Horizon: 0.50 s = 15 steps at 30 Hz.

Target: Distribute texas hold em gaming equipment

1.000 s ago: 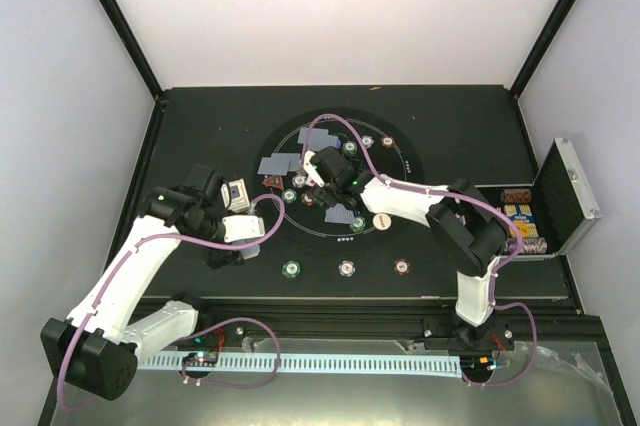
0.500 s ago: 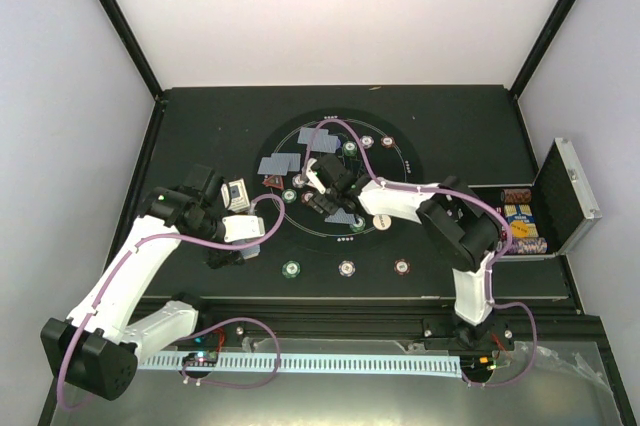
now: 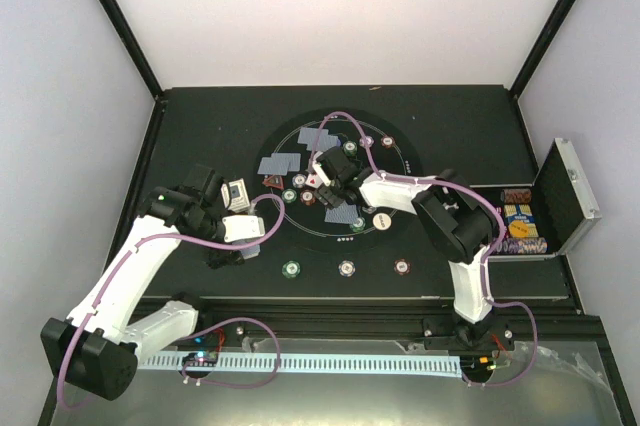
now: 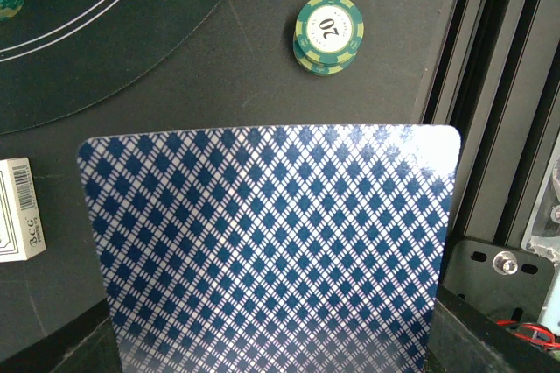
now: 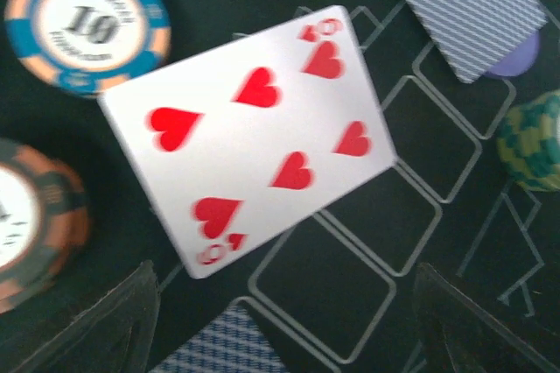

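At the right fingers [image 5: 105,325]: spread wide, nothing pinched. Just ahead of them a six of hearts [image 5: 254,145], face up on the round mat [image 5: 350,259] over the printed card outlines, a little blurred. Cannot tell if already fully at rest. Close to one corner of it a blue chip [image 5: 87,21] marked 10, and at the left edge of the view a dark chip [image 5: 31,224] with orange stripes. Farther off, a face-down card [image 5: 472,5] covering part of a purple disc [image 5: 518,56].

Compared with one second ago: right wrist lowered toward the mat, right elbow drawn in toward the middle. Left arm in the same pose as before.

At the left fingers [image 3: 226,250]: hidden in the wrist view behind a blue-backed card [image 4: 271,250], held up clear of the table [image 4: 262,84], so pinching it. Blocks most of the lower half of that view. Beyond its top edge a green 20 chip [image 4: 328,33] on the table outside the mat. At the left a white card box [image 4: 17,211] with a barcode.

From above: a purple cable [image 3: 345,119] crossing over the mat, the right wrist covering its middle. Toward the near edge three chips [image 3: 346,268] in a row, with a white disc [image 3: 381,220] behind them. At the right an open case [image 3: 565,196] with more chips inside.
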Available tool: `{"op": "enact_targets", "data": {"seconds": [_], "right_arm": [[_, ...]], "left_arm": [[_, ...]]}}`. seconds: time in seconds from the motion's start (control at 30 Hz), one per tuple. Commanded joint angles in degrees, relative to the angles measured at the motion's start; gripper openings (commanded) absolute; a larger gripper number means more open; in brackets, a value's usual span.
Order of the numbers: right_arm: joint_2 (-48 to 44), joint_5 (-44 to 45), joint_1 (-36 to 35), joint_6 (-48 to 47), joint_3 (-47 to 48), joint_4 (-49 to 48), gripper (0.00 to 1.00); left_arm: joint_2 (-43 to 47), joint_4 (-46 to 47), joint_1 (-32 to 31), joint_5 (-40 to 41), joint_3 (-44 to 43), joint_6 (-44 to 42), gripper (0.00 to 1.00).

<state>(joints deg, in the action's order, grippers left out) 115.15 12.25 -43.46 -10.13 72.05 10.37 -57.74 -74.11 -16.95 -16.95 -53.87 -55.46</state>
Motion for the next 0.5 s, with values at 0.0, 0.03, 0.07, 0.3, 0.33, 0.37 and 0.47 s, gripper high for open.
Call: {"op": "enact_targets", "data": {"seconds": [0.0, 0.03, 0.07, 0.3, 0.33, 0.37, 0.47], "right_arm": [[0.93, 2.75, 1.9, -0.08, 2.03, 0.01, 0.81], [0.91, 2.84, 2.11, -0.4, 2.39, 0.1, 0.81], [1.06, 3.06, 2.27, -0.59, 2.64, 0.17, 0.81], [1.57, 3.08, 2.62, -0.98, 4.0, 1.81, 0.8], [0.92, 2.54, 2.64, -0.68, 3.35, 1.43, 0.8], [0.08, 1.88, 2.6, -0.44, 2.57, 1.0, 0.81], [-2.63, -0.67, 2.66, 1.14, -0.07, 0.24, 0.83]], "left_arm": [[0.42, 0.09, 0.18, -0.28, -0.11, 0.0, 0.02], [0.31, 0.18, 0.24, -0.23, -0.05, -0.04, 0.02], [0.21, 0.25, 0.18, -0.31, -0.03, 0.0, 0.02], [0.03, 0.24, 0.23, -0.04, 0.07, -0.07, 0.02], [0.05, 0.2, 0.25, 0.17, 0.2, -0.15, 0.02], [0.14, 0.26, 0.25, 0.31, 0.31, -0.21, 0.02], [0.33, 0.47, 0.25, 0.51, 0.68, -0.43, 0.02]]}}
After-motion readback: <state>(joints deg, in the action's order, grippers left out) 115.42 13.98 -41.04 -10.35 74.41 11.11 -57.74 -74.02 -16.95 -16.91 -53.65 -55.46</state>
